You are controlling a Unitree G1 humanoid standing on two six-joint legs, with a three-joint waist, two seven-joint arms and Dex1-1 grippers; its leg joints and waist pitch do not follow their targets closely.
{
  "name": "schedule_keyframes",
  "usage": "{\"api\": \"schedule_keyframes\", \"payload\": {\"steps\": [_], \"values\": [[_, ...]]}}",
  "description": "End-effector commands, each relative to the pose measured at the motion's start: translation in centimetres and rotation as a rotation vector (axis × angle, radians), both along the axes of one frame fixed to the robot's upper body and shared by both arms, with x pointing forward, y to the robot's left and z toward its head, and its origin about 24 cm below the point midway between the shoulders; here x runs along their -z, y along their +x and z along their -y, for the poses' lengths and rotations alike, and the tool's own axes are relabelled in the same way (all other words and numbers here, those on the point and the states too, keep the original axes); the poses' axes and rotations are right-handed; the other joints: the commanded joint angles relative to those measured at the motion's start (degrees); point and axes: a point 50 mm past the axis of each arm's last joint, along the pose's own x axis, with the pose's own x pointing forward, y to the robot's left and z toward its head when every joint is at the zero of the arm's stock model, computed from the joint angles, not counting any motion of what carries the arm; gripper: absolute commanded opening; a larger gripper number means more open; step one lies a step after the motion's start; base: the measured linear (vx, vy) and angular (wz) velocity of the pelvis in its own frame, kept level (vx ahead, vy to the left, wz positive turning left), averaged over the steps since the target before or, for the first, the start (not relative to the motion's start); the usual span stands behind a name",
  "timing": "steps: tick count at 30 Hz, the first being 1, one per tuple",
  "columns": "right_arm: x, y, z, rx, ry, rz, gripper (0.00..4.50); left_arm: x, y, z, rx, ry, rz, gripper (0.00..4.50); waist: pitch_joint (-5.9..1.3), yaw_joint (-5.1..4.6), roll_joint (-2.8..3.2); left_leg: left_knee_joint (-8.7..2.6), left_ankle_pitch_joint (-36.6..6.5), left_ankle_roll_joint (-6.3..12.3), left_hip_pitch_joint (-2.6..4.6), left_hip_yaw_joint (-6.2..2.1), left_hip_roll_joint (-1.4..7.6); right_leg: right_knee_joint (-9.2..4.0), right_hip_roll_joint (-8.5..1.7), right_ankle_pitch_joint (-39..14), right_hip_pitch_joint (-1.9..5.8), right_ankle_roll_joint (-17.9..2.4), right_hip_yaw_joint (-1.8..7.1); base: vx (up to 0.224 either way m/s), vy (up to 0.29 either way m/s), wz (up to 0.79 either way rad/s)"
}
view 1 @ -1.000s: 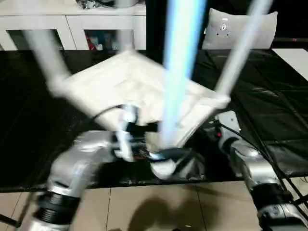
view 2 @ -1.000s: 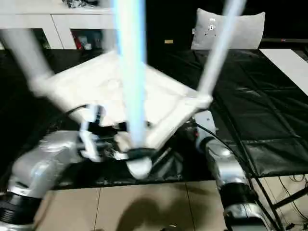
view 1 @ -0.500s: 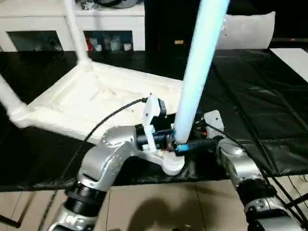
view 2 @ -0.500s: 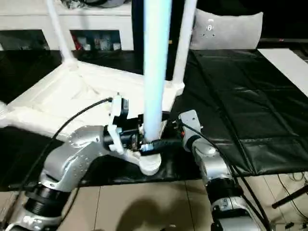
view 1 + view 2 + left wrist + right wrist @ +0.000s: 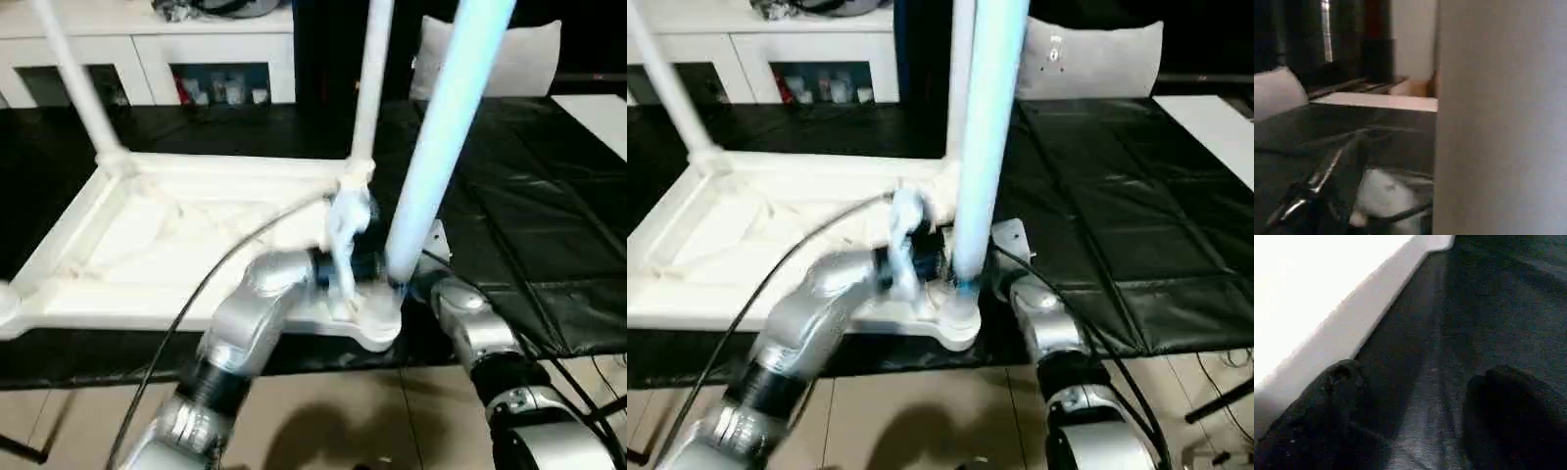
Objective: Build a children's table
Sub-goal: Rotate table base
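Black quilted mat [image 5: 549, 196] over the work surface; white cabinet [image 5: 147, 49] behind.

Head views: tabletop [image 5: 186, 245] upside down on the mat, two legs [image 5: 367, 88] standing in the far sockets. Another leg [image 5: 441, 147] stands in the near corner socket [image 5: 377, 318], between both claws. Left claw [image 5: 367, 279] partway up it, opening cannot be told.

Left wrist view: leg [image 5: 1498, 117] right against the claw.

Right wrist view: right claw [image 5: 1415, 416] spread wide, empty, tabletop edge [image 5: 1352, 333] beside one finger [image 5: 1334, 391].

Judgement: light, stiff, smooth plastic; best held low on the leg.
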Motion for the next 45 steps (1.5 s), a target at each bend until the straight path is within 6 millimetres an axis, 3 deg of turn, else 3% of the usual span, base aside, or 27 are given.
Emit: {"api": "schedule_keyframes", "payload": {"steps": [1,5,8,9,11,12,13,17,19,20,21,22,23,24,26,29,31,33,35,37,38,39,40,41,42,43,45], "values": [[0.2,-0.3,2.6,0.084,0.001,0.001,4.50,0.3,1.4,-2.3,-0.121,0.025,0.005,4.40,-3.74,0.57,-0.41,-3.98,-4.57,4.24,-0.53,-0.91,2.51,-4.61,-5.07,-11.27,3.98,-10.94,3.59,0.000,0.000,0.00],[0.1,-0.9,4.1,0.105,0.022,0.024,4.50,0.6,2.3,-3.7,-0.197,0.043,0.008,4.40,-3.84,0.68,-0.28,-3.82,-3.43,4.97,-0.99,-0.87,2.26,-4.54,-4.99,-12.12,4.16,-10.11,3.38,0.000,0.000,0.00],[-0.3,-1.4,5.4,0.122,0.042,0.053,4.50,1.1,2.8,-4.7,-0.256,0.066,0.000,4.40,-3.84,0.65,0.19,-3.76,-4.27,5.39,-0.89,-0.86,2.19,-4.85,-4.80,-13.28,4.00,-9.52,3.28,0.000,0.000,0.00],[-0.5,-1.6,5.9,0.129,0.046,0.065,4.50,1.3,2.9,-5.0,-0.271,0.077,0.001,4.40,-3.84,0.77,-0.06,-3.82,-4.24,5.80,-0.82,-0.88,2.19,-5.06,-4.66,-14.02,3.92,-9.06,3.16,0.000,0.000,0.00],[-1.1,-2.0,6.2,0.080,0.066,0.094,4.50,2.1,2.6,-5.2,-0.263,0.104,-0.003,4.40,-3.79,1.02,0.08,-3.78,-4.42,6.36,-0.84,-0.84,2.32,-5.18,-4.73,-14.60,3.85,-8.57,3.22,0.000,0.000,0.00],[-1.7,-2.4,6.2,0.037,0.099,0.119,4.50,2.5,1.8,-5.2,-0.226,0.084,-0.020,4.40,-3.85,1.05,0.81,-3.79,-4.24,6.33,-0.80,-0.96,2.40,-4.96,-4.78,-14.45,3.74,-8.75,3.21,0.000,0.000,0.00],[-1.8,-2.6,6.2,0.028,0.105,0.128,4.50,2.7,1.6,-5.2,-0.217,0.074,-0.027,4.40,-3.88,1.15,0.38,-3.82,-4.01,6.99,-0.96,-0.95,2.61,-5.03,-4.83,-13.38,3.90,-8.72,3.24,0.000,0.000,0.00],[-2.6,-3.8,5.9,-0.044,0.083,0.173,4.50,4.4,-0.1,-6.4,-0.213,0.048,-0.079,4.40,-4.04,1.10,0.92,-3.73,-3.13,7.58,-1.01,-0.94,2.75,-4.81,-4.76,-11.29,3.50,-9.89,3.21,0.000,0.000,0.00],[-3.0,-4.9,5.6,-0.092,0.072,0.182,4.50,5.7,-0.9,-7.9,-0.265,0.049,-0.121,4.40,-3.87,1.54,0.60,-3.80,-2.92,7.72,-1.24,-1.00,2.92,-4.63,-4.83,-11.18,3.73,-8.90,3.38,0.000,0.000,0.00],[-3.2,-5.6,5.4,-0.129,0.069,0.179,4.50,6.3,-1.2,-8.9,-0.300,0.078,-0.126,4.40,-3.83,1.41,0.55,-3.94,-3.88,7.76,-0.96,-0.93,2.69,-4.98,-4.56,-13.41,3.40,-8.01,3.20,0.000,0.000,0.00],[-3.3,-5.8,5.3,-0.150,0.063,0.179,4.50,6.5,-1.2,-9.2,-0.310,0.099,-0.121,4.40,-3.75,1.43,-0.04,-4.04,-4.11,7.67,-1.02,-0.89,2.70,-5.18,-4.49,-14.57,3.38,-7.39,3.20,0.000,0.000,0.00],[-3.3,-5.8,5.3,-0.150,0.063,0.179,4.50,6.5,-1.2,-9.2,-0.310,0.099,-0.121,4.40,-3.75,1.43,-0.04,-4.04,-4.11,7.67,-1.02,-0.89,2.70,-5.18,-4.49,-14.57,3.38,-7.39,3.20,0.000,0.000,0.00],[-3.5,-6.2,5.2,-0.191,0.057,0.170,4.50,6.8,-1.3,-9.8,-0.320,0.140,-0.107,4.40,-3.43,1.53,0.58,-4.35,-5.98,6.74,-0.77,-0.99,2.81,-5.60,-4.52,-18.52,3.04,-6.42,3.15,0.000,0.000,0.00],[-3.5,-6.3,5.1,-0.207,0.056,0.165,4.50,6.8,-1.3,-10.0,-0.321,0.156,-0.100,4.40,-3.23,1.55,0.30,-4.54,-7.33,6.27,-0.55,-0.99,2.84,-5.95,-4.53,-20.78,2.88,-5.69,3.17,0.000,0.000,0.00],[-3.8,-6.6,5.0,-0.252,0.037,0.159,4.50,7.1,-1.2,-10.6,-0.318,0.201,-0.113,4.40,-2.96,1.48,0.38,-4.84,-9.15,5.28,-0.44,-1.09,2.86,-6.22,-4.66,-23.72,2.76,-4.58,3.32,0.000,0.000,0.00],[-4.0,-7.1,4.7,-0.277,0.010,0.159,4.50,7.2,-1.3,-11.2,-0.384,0.217,-0.106,4.40,-3.10,1.57,0.98,-4.74,-8.37,4.73,-0.50,-1.18,2.80,-6.17,-4.73,-22.76,2.87,-4.14,3.46,0.000,0.000,0.00],[-4.2,-7.4,4.5,-0.276,0.007,0.159,4.50,7.1,-1.6,-11.5,-0.439,0.172,-0.134,4.40,-3.31,1.54,0.92,-4.62,-7.10,4.74,-0.79,-1.22,2.90,-5.82,-4.84,-19.78,3.12,-4.92,3.49,0.000,0.000,0.00],[-4.1,-7.6,4.2,-0.208,0.005,0.147,4.50,6.9,-2.1,-11.9,-0.558,0.107,-0.180,4.40,-3.50,1.44,0.57,-4.45,-5.07,4.94,-1.05,-1.25,3.13,-5.17,-4.83,-15.48,3.29,-6.66,3.53,0.000,0.000,0.00],[-4.2,-7.8,3.4,-0.127,0.031,0.150,4.50,6.3,-3.1,-12.4,-0.674,0.009,-0.166,4.40,-3.41,1.09,-0.14,-4.36,-4.65,5.39,-1.26,-1.11,3.01,-5.08,-4.77,-14.73,3.33,-7.85,3.43,0.000,0.000,0.00],[-4.1,-7.9,3.3,-0.051,0.050,0.146,4.50,6.2,-3.6,-12.8,-0.742,-0.004,-0.164,4.40,-3.09,0.94,-0.45,-4.46,-5.88,5.68,-1.10,-0.90,2.66,-5.89,-4.48,-19.65,2.81,-6.05,3.39,0.000,0.000,0.00],[-4.2,-7.9,3.2,-0.020,0.065,0.151,4.50,6.2,-3.8,-13.0,-0.777,-0.006,-0.160,4.40,-3.00,1.02,-0.24,-4.59,-6.39,5.44,-1.05,-0.96,2.68,-5.95,-4.51,-21.02,2.79,-5.53,3.39,0.000,0.000,0.00],[-4.2,-8.0,3.0,0.010,0.081,0.155,4.50,6.2,-4.0,-13.3,-0.815,-0.005,-0.157,4.40,-2.94,0.91,-1.08,-4.62,-6.80,5.25,-1.08,-0.87,2.68,-6.16,-4.50,-22.33,2.81,-4.73,3.36,0.000,0.000,0.00],[-4.3,-8.0,2.9,0.041,0.090,0.159,4.50,6.1,-4.3,-13.5,-0.853,-0.018,-0.163,4.40,-2.78,1.08,-0.75,-4.81,-7.69,4.68,-0.90,-0.98,2.72,-6.40,-4.56,-24.67,2.54,-3.56,3.39,0.000,0.000,0.00],[-4.3,-8.1,2.7,0.086,0.100,0.160,4.50,5.9,-4.5,-14.0,-0.911,-0.031,-0.157,4.40,-2.67,0.88,-2.07,-4.99,-8.38,3.99,-0.89,-0.98,2.89,-6.54,-4.40,-25.80,2.40,-2.05,3.42,0.000,0.000,0.00],[-4.4,-8.2,2.5,0.112,0.109,0.159,4.50,5.9,-4.7,-14.4,-0.965,-0.029,-0.144,4.40,-2.57,1.09,-2.02,-5.12,-8.74,3.65,-0.83,-1.10,2.87,-6.38,-4.47,-26.32,2.36,-1.74,3.44,0.000,0.000,0.00],[-4.4,-8.2,2.5,0.123,0.113,0.159,4.50,5.9,-4.7,-14.6,-0.989,-0.027,-0.137,4.40,-2.58,1.17,-1.48,-5.21,-8.98,3.33,-0.71,-1.16,2.84,-6.41,-4.47,-26.60,2.24,-1.49,3.45,0.000,0.000,0.00],[-4.9,-8.3,1.9,0.132,0.091,0.220,4.50,5.8,-5.2,-15.4,-1.078,0.001,-0.094,4.40,-2.63,1.07,-2.33,-5.41,-9.58,2.41,-0.77,-1.29,3.07,-6.59,-4.46,-25.28,2.16,-0.06,3.53,0.000,0.000,0.00]]}}
